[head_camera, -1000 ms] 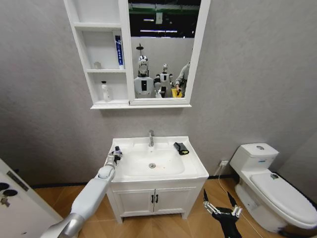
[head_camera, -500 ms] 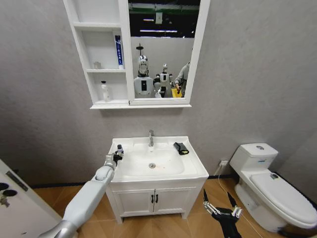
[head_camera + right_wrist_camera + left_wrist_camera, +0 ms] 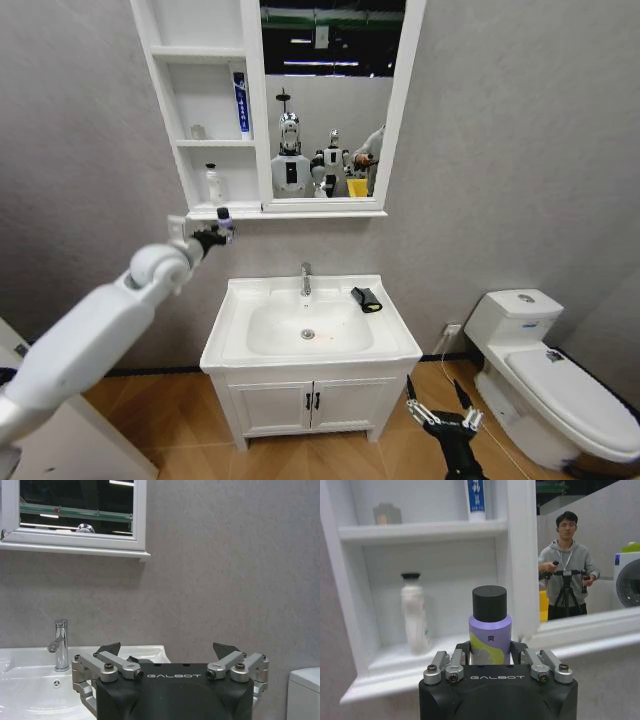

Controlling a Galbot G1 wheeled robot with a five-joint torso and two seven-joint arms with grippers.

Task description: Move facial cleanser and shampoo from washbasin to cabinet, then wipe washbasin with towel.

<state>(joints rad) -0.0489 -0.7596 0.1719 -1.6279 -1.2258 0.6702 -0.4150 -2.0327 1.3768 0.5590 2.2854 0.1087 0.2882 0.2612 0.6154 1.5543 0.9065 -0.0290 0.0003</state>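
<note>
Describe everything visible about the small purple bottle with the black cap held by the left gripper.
The small purple bottle with a black cap is cylindrical, its lavender label bearing a yellow-green patch and a dark character. It stands upright, clamped low on its body by the left gripper, raised before the white wall cabinet's lowest shelf compartment, not yet set inside.

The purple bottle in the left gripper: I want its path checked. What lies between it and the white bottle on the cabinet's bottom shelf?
In the left wrist view, only bare shelf separates the purple bottle and the white bottle.
</note>
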